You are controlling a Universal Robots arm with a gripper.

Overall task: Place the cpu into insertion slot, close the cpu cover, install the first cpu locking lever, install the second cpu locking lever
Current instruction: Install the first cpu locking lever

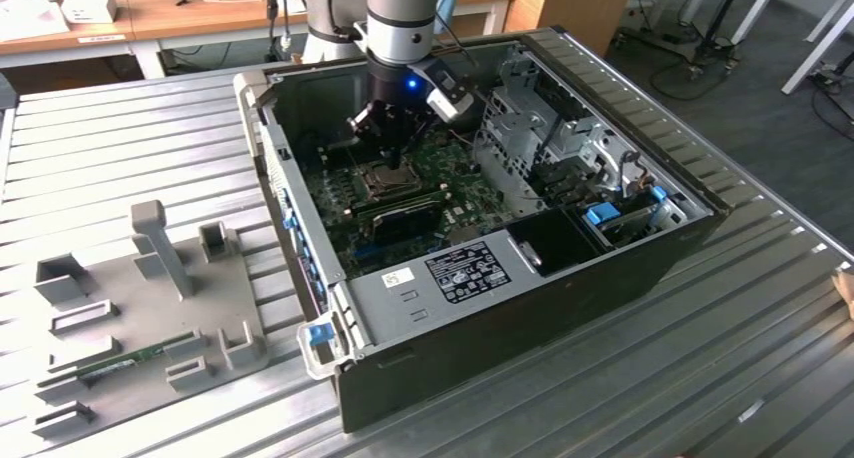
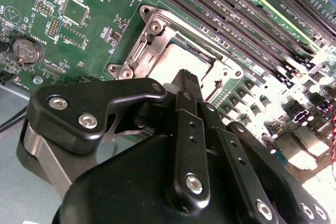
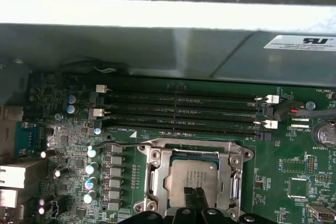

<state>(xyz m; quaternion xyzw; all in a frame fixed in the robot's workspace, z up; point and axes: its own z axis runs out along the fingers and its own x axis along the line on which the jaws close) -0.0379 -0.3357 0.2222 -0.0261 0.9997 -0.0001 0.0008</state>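
In the first wrist view, capacitors stand beside the cpu cover, which lies flat around the cpu seated in the insertion slot. The gripper, closed and empty, hovers at the cpu's edge; I judge it should press the frame, not the chip.

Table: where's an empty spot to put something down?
Free: the bare metal table on the exterior view's right of the computer case. Crowded: the grey holder plate on that view's left, and inside the case, where the claw hangs over the cpu.
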